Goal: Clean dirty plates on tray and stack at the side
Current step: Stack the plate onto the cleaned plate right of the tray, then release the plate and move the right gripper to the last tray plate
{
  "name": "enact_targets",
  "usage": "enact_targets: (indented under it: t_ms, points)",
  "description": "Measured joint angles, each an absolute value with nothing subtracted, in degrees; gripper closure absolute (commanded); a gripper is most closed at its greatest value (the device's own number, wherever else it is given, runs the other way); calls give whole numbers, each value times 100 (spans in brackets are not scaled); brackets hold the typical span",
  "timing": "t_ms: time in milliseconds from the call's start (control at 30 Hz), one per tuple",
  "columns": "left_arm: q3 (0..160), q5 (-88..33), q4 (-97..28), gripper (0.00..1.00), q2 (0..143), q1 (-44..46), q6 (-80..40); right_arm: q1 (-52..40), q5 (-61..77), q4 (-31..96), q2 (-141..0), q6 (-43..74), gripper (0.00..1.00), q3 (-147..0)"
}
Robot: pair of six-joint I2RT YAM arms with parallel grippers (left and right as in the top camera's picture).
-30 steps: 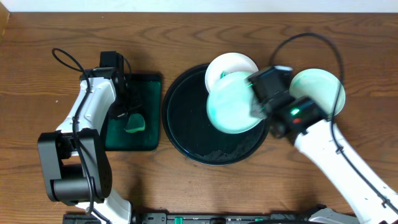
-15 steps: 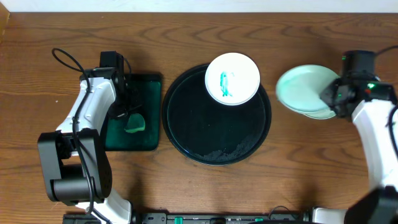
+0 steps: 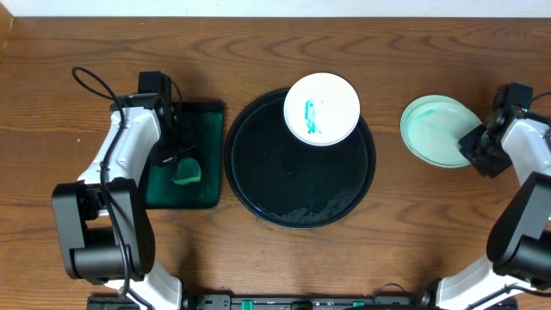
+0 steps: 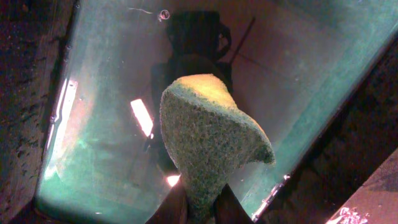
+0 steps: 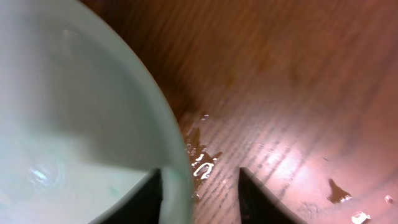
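step in hand: apparently letting go of the cleaned stack (image 3: 435,129) on the tabletop (image 3: 396,215) at the side.
doing it well: opening the jaws smoothly at the rim and avoiding any nudge across the wet wood.
right gripper (image 5: 202,186): standing partly parted and gripping nothing. Stack rim lying just inside one finger, perhaps brushing it, with bare wet wood showing between the jaws.
left gripper (image 4: 196,208): clenching the sponge (image 4: 208,137), hanging over the green tray (image 4: 112,93) directly beneath the jaws.
dirty plate (image 3: 321,108): sitting on the far part of the black tray (image 3: 258,198), well away from both pairs of jaws and carrying a teal smear at its centre.
remaining: judging by that smear, one plate waiting for wiping and stacking.
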State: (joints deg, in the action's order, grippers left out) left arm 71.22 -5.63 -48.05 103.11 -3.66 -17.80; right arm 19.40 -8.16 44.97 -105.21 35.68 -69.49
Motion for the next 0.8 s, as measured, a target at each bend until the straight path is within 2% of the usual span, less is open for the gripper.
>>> enact_targets:
  t_ms: [300, 500, 633, 800]
  points:
    - [7122, -563, -4805, 92, 10311, -366, -1780, 1909, 152, 4434, -10433, 3089, 55, -6984]
    - [7122, -563, -4823, 92, 10311, -366, -1780, 1553, 346, 4521, -9603, 2720, 55, -7054]
    - [7122, -563, -4823, 93, 10311, -366, -1780, 878, 521, 4580, -8976, 2047, 41, -7126]
    - [7122, -563, -4823, 93, 10311, -366, -1780, -305, 1120, 4401, -9030, 727, 36, -7153]
